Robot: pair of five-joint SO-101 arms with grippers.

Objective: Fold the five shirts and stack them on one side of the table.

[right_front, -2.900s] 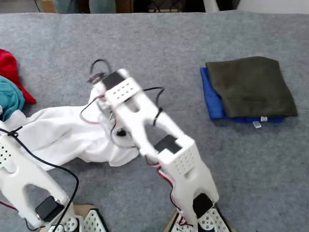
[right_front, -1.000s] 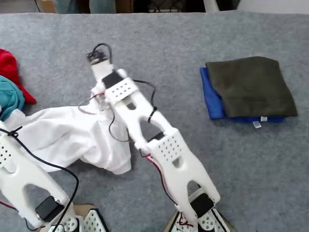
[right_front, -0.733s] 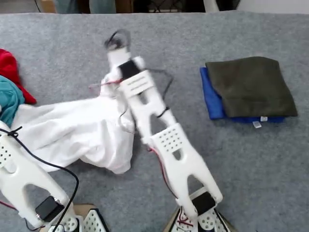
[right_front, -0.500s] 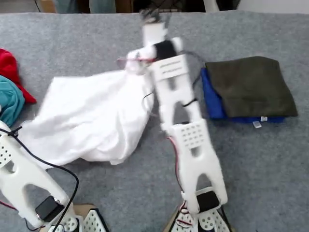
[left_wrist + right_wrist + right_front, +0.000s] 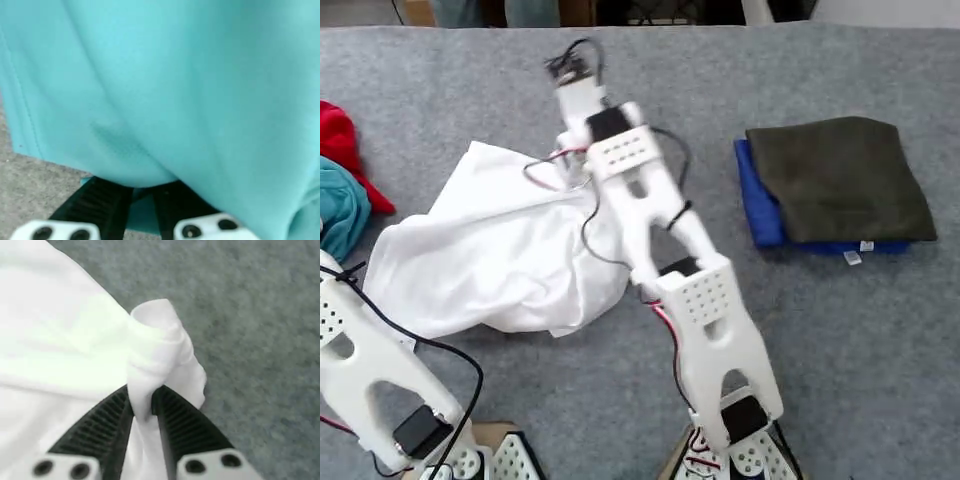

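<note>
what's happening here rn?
The right gripper is shut on a bunched edge of the white shirt, which lies loosely spread and unfolded on the grey table. The left gripper is shut on the teal shirt, heaped beside a red shirt at the table's left edge. On the right, a folded olive shirt sits on a folded blue shirt, so two of five are stacked.

Grey carpeted tabletop (image 5: 450,80), perhaps furniture (image 5: 576,11) beyond
</note>
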